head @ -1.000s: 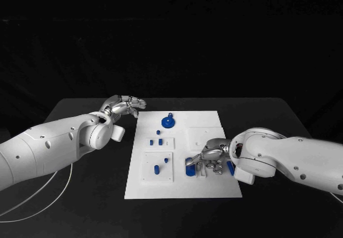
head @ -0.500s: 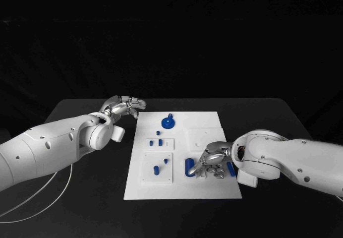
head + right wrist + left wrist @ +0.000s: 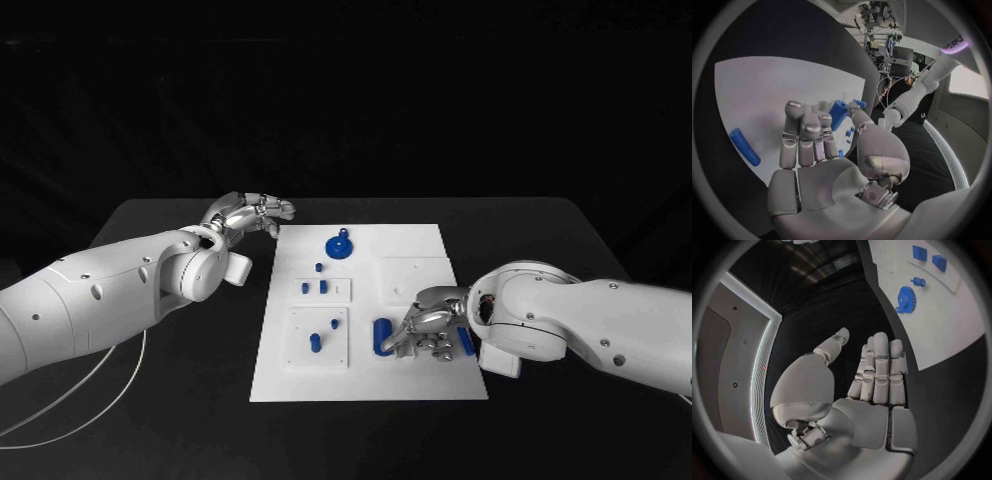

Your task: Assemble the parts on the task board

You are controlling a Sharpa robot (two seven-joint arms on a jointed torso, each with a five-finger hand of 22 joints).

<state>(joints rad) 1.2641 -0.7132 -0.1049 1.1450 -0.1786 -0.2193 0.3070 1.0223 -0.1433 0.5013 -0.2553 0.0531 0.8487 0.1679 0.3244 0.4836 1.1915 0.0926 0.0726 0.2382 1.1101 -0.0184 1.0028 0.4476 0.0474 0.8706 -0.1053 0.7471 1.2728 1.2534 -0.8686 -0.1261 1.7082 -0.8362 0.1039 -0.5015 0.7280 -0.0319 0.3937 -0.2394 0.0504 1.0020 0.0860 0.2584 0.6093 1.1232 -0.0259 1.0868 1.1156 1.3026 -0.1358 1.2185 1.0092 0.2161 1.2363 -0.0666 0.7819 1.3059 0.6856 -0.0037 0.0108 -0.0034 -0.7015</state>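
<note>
Right robot hand [image 3: 817,145] part open above the board, empty; left robot hand [image 3: 861,385] flat, holding nothing.

Small blue plastic parts [image 3: 338,247] lie on the flat white task board [image 3: 418,250], which rests on the matte black table [image 3: 173,400].

1 task board [image 3: 418,250], 2 hands

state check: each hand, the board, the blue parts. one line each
left hand: open, fingers straight, off the board's far left corner
right hand: over the board, empty
task board: flat on table
blue gear: lying flat on board
blue bar: on board beside right hand
</note>
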